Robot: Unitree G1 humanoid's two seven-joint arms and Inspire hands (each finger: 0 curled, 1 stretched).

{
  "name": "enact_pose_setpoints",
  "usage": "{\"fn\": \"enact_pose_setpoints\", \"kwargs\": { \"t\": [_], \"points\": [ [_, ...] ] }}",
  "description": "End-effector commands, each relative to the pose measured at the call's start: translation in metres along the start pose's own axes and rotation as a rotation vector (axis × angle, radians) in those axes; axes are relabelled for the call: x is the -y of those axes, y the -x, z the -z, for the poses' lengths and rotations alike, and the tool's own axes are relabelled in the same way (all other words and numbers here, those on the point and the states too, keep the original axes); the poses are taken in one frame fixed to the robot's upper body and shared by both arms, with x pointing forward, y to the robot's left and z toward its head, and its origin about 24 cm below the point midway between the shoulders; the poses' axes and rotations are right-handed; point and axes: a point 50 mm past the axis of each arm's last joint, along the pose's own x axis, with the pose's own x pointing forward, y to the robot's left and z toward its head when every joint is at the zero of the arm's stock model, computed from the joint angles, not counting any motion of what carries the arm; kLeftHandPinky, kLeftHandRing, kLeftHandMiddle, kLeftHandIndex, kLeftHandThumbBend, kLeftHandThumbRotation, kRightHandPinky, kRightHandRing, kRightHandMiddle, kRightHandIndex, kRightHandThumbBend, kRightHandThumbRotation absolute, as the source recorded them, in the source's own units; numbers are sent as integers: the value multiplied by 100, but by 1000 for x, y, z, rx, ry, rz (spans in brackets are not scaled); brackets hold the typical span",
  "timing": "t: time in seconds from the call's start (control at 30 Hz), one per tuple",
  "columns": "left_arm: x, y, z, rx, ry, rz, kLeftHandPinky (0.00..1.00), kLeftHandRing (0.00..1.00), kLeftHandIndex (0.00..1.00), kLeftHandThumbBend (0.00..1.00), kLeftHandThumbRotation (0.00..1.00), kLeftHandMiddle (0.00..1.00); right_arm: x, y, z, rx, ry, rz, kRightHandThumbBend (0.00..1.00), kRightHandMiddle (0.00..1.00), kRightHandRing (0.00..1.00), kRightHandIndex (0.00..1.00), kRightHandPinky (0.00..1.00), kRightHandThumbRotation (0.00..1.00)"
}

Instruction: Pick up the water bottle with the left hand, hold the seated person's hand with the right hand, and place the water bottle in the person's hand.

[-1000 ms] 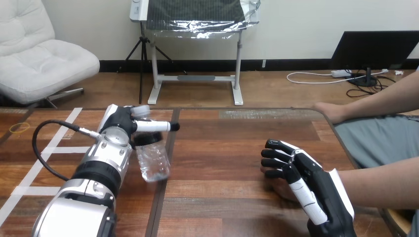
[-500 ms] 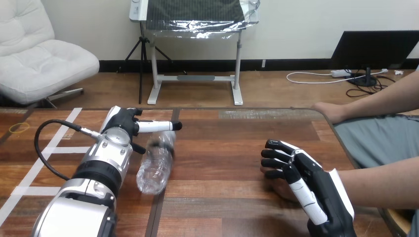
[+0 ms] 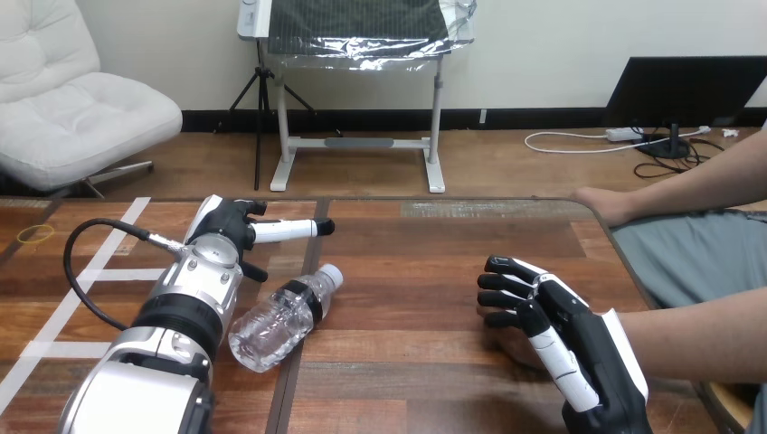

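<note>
Bottle (image 3: 280, 316) lies on its side at 5 o'clock of left hand (image 3: 224, 237), cap toward 2. Fingers spread, empty. Come down on mid-body, wrap fully, lift level. Right hand (image 3: 565, 339) lies over person's hand (image 3: 514, 348); can't tell if it grips.

Wooden desk (image 3: 425, 240) with white tape lines (image 3: 136, 208), brown wooden floor (image 3: 506, 167) behind, pale wall (image 3: 543, 36), white padded chair (image 3: 81, 108) at left, white metal stand (image 3: 362, 143) in middle, black screen (image 3: 683, 90) at right
</note>
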Motion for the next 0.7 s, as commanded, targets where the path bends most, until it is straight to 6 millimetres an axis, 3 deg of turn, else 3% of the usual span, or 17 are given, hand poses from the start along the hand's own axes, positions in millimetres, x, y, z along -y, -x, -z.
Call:
{"fn": "enact_pose_setpoints", "kwargs": {
  "t": [0.0, 0.23, 0.67],
  "points": [
    [-15, 4, -28, 96, -28, -41, 56, 93, 93, 100, 36, 96, 1, -15, -16, 83, 15, -10, 81, 75, 73, 77, 66, 79],
    [-15, 3, -27, 100, -20, -39, 67, 98, 95, 100, 38, 99, 2, -15, -15, 79, 19, -9, 81, 76, 74, 78, 66, 79],
    [-16, 4, -27, 110, 0, -38, 71, 98, 96, 100, 38, 99, 3, -15, -14, 76, 18, -8, 82, 76, 74, 78, 66, 80]
  ]
}}
